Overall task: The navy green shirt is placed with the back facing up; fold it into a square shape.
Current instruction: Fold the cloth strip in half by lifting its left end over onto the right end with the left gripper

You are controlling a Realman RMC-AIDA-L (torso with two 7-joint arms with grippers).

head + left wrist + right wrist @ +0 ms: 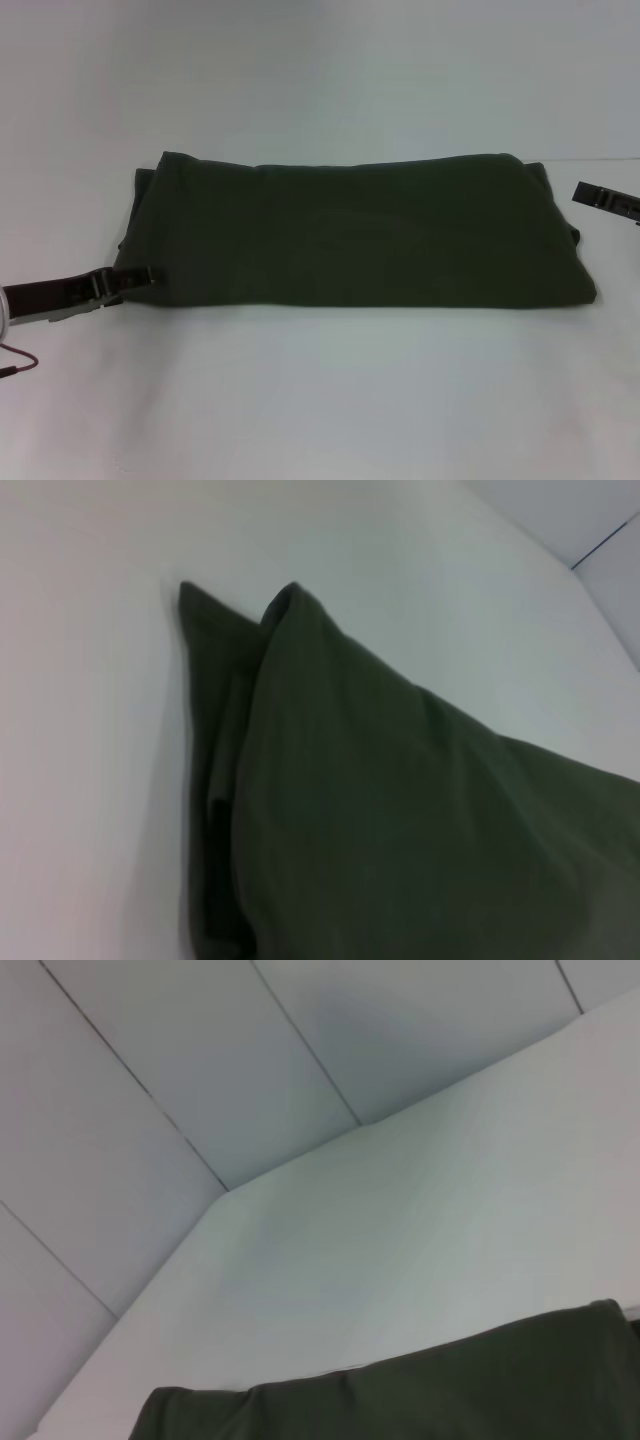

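The navy green shirt (350,235) lies folded into a wide band.

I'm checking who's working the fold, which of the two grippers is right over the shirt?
The left gripper: its tip is over the navy green shirt at its left near corner. The right gripper sits apart, off its right end.

The right gripper (606,198) is cut off by the head view's right edge, only a dark tip showing just beyond the shirt's right end, so the set of its fingers cannot be determined; the left gripper (138,277) is over the left near corner of the navy green shirt (360,235), but whether it pinches the fabric is too small to resolve. Neither wrist view shows its own arm's fingers, and both crop the shirt at the frame edges. The shirt's inner layers and underside are concealed by the fold, and no lettering is visible.
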